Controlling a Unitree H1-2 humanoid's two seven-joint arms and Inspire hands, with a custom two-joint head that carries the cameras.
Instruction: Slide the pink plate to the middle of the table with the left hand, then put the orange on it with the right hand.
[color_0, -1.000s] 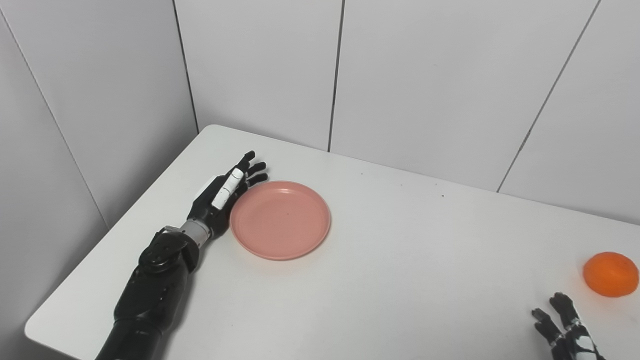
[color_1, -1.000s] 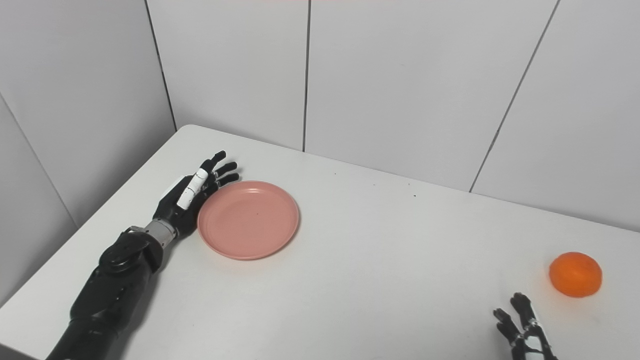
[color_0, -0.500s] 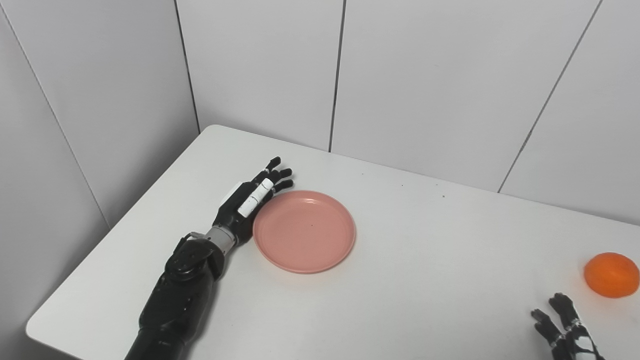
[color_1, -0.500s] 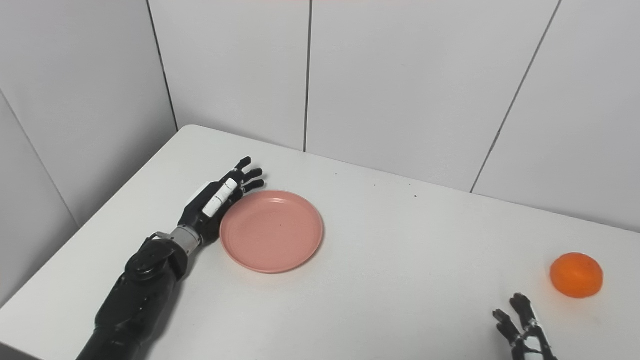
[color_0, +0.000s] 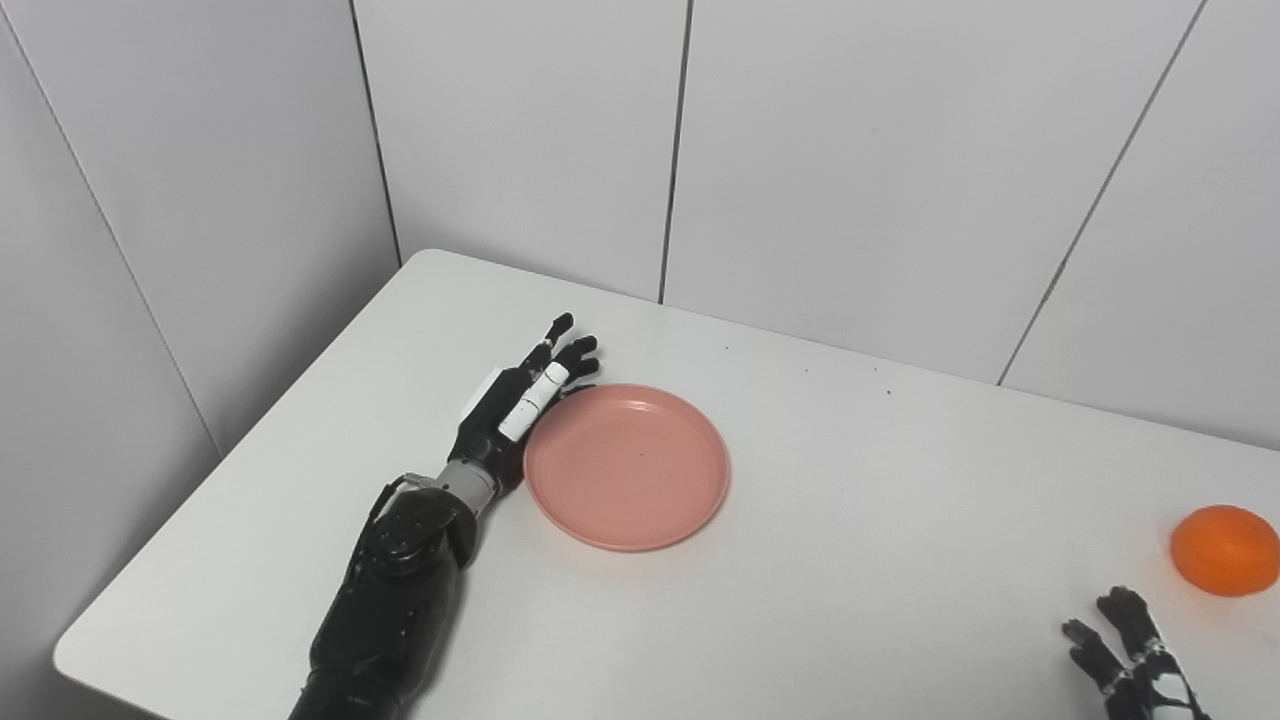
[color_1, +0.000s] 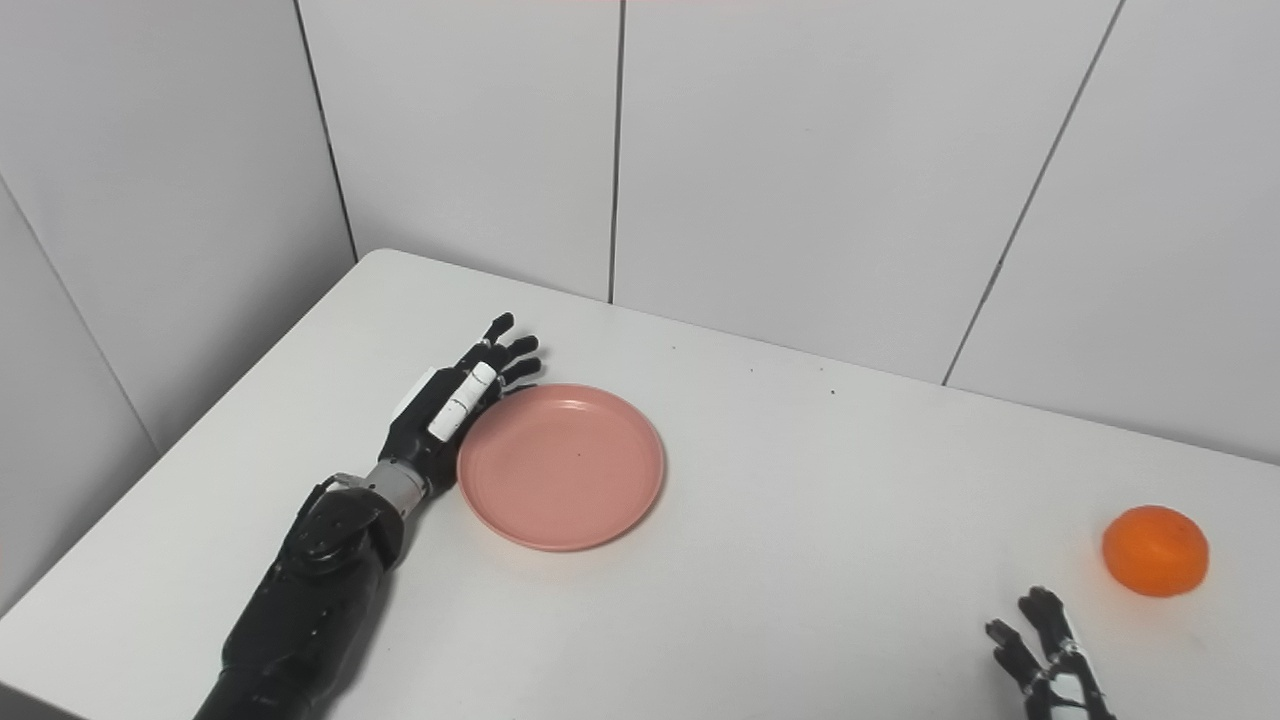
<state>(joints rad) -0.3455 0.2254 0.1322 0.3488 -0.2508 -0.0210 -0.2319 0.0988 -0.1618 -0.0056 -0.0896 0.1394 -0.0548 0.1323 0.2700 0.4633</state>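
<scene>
Two steps make up this job, and the first is the one in hand: the left hand (color_0: 520, 400) lies flat on the tabletop (color_0: 850, 560), its edge touching the left rim of the pink plate (color_0: 627, 466), fingers (color_0: 556, 352) stretched out and a little apart past the plate's far-left edge. It grips nothing; it is placed to shove the plate sideways, not to lift it.

Seen from the plate, the orange (color_0: 1224, 550) sits well off to the right, near the tabletop's right edge and a little nearer the robot. The plate itself appears left of centre, so by my reading the slide is only partly done. The next move calls for a steady push toward the orange's side, keeping the hand's edge square on the rim so the plate does not spin away or slip off the fingers, and stopping once it reaches the middle.

The right hand (color_0: 1135, 660) waits far to the right of the plate, just beside the orange on its near side and apart from it. Only its fingertips show at the bottom edge; they look spread and hold nothing.

The plate is the only container here, and it is bare: nothing lies in it yet.
</scene>
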